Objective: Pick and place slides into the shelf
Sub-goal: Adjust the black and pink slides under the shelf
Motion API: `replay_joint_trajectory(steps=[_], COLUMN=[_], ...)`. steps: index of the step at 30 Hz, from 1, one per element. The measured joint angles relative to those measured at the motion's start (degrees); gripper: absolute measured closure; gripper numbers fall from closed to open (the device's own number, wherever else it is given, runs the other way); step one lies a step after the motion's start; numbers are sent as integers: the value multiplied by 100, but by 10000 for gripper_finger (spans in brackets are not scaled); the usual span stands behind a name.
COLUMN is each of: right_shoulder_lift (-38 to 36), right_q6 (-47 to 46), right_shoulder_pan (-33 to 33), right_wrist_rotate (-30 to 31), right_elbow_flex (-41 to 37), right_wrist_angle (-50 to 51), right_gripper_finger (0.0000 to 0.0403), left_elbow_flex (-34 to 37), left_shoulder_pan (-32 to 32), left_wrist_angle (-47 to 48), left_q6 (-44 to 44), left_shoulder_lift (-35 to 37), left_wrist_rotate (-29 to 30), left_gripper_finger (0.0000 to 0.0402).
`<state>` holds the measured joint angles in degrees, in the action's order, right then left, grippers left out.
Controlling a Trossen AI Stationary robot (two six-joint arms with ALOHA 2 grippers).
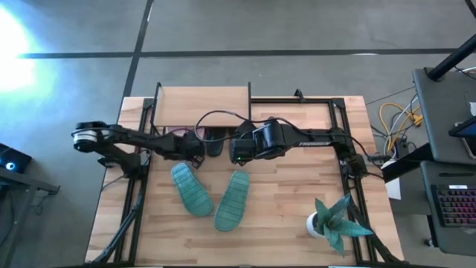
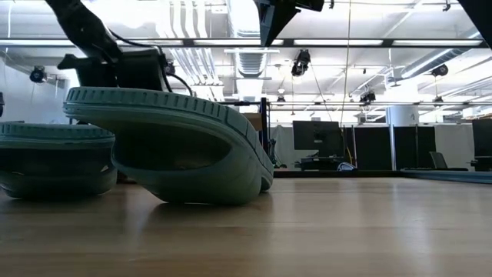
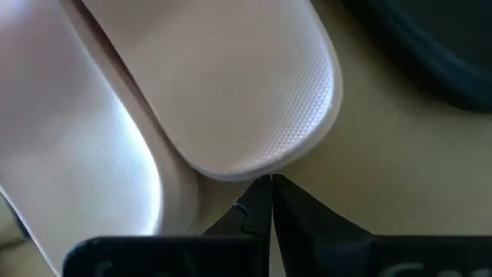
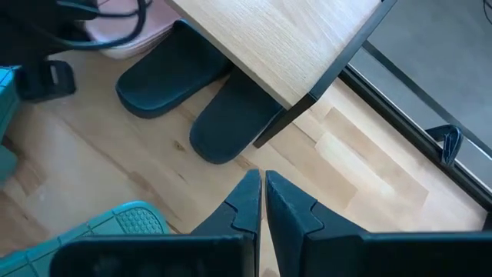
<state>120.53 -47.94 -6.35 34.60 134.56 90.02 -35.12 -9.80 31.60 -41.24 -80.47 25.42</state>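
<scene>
— What's under the shelf [image 4: 284,46]?
— Black slides [image 4: 200,100] and pink slides [image 3: 231,85]; teal slides [image 1: 212,195] lie on the table [image 1: 290,201].
— Grippers?
— Left gripper [image 3: 270,188] and right gripper [image 4: 263,185] pinched together, empty.

Ribbed teal slides [image 1: 212,195], pale pink slide [image 3: 231,92], seemingly black pair [image 4: 196,104].

Overhead view: even, diffuse light, with strong white glare on the floor [image 1: 15,45] at the upper left corner. Low view: bright ceiling strip lights [image 2: 346,42] backlight the scene; the near teal slide [image 2: 169,146] is dark and soft-focused, and the tabletop [image 2: 307,231] is blurred in the foreground. Left wrist view: the pink slide [image 3: 231,85] is close, blurred, with a sheen.
</scene>
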Motion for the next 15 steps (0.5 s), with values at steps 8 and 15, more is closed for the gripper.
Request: replay_joint_trajectory(steps=[8, 15], right_shoulder_lift=[0, 0], right_q6=[-99, -140], right_shoulder_pan=[-13, -15], right_wrist_rotate=[-26, -30], right_elbow_flex=[0, 0], right_wrist_angle=[0, 0], right_gripper_finger=[390, 390], left_elbow_flex=[-355, -504], left_shoulder_pan=[27, 210], left_wrist_angle=[-319, -984], left_q6=[140, 265], left_shoulder_lift=[-24, -9], left_wrist_rotate=[-559, -892], left_gripper_finger=[402, 402])
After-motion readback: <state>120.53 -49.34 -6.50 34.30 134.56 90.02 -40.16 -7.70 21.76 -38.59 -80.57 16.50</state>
